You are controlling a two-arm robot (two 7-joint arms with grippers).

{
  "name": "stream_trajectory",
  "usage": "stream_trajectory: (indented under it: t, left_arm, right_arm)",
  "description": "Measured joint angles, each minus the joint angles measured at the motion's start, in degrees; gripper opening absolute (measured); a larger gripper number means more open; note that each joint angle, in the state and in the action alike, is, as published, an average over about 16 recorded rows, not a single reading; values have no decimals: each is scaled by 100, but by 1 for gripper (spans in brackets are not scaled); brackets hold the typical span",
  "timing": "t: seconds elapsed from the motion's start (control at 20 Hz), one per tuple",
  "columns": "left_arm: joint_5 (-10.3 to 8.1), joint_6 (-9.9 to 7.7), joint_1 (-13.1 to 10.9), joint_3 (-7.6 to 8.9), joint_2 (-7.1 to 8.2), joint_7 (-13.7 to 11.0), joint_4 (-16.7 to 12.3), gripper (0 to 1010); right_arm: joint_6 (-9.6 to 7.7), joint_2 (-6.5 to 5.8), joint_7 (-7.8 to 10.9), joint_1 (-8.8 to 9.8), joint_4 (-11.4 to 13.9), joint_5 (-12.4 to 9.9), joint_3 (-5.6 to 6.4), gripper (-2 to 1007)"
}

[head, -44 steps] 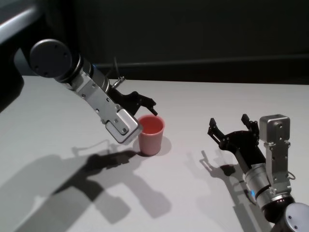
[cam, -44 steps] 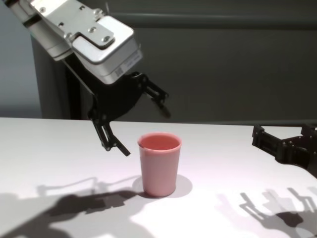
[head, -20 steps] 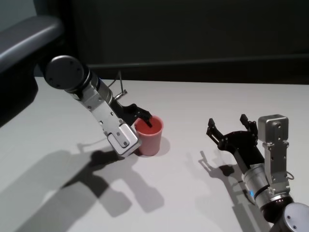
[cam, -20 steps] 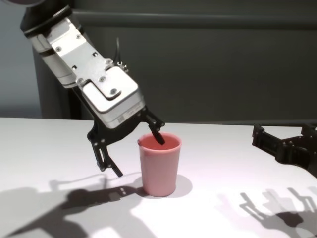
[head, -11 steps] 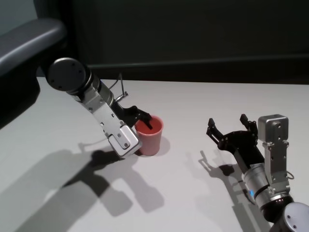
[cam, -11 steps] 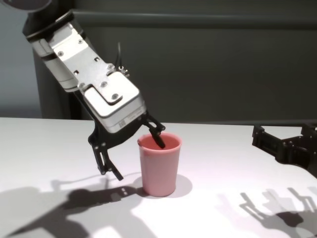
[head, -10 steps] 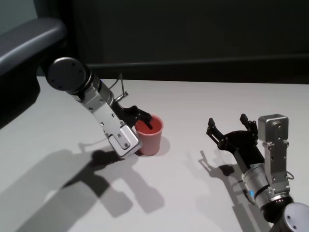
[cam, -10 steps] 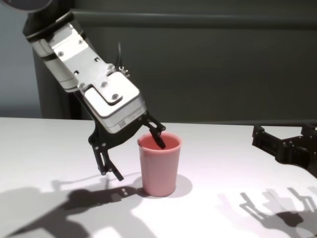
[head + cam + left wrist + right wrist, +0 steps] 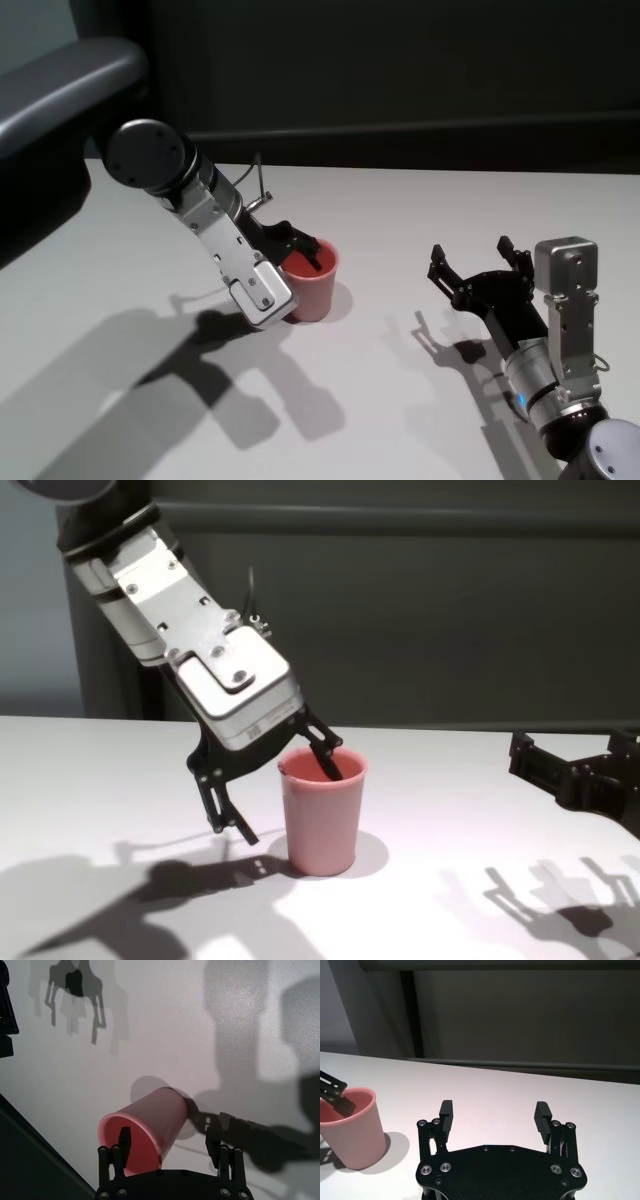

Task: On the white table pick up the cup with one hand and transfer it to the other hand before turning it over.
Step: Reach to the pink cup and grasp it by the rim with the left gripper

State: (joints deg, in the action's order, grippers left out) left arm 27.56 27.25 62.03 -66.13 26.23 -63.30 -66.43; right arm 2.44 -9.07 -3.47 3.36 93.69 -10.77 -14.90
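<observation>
Though barely, left hand (image 9: 280,790) lower astride cup (image 9: 322,810).

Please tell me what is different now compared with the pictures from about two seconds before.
The left gripper has come down from above the cup and now straddles its wall, one finger inside the mouth and one outside, jaws still open and not yet gripping. The cup stays upright at the same spot on the white table. The right gripper stays open, parked to the right.

The cup (image 9: 321,812) is stood upright on the white table (image 9: 450,810); the left gripper (image 9: 285,790) is placed astride its left wall, the right gripper (image 9: 480,270) well to its right
</observation>
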Motion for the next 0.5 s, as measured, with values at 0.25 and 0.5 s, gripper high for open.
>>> stream_trajectory:
  t: [0.25, 0.5]
  left_arm:
    - [-10, 18, 53, -63, -42, 42, 62, 865]
    - [-23, 34, 102, -125, -81, 70, 126, 725]
  right_arm:
    - [0, 0, 0, 0, 0, 0, 0, 1000]
    - [0, 0, 0, 0, 0, 0, 0, 1000]
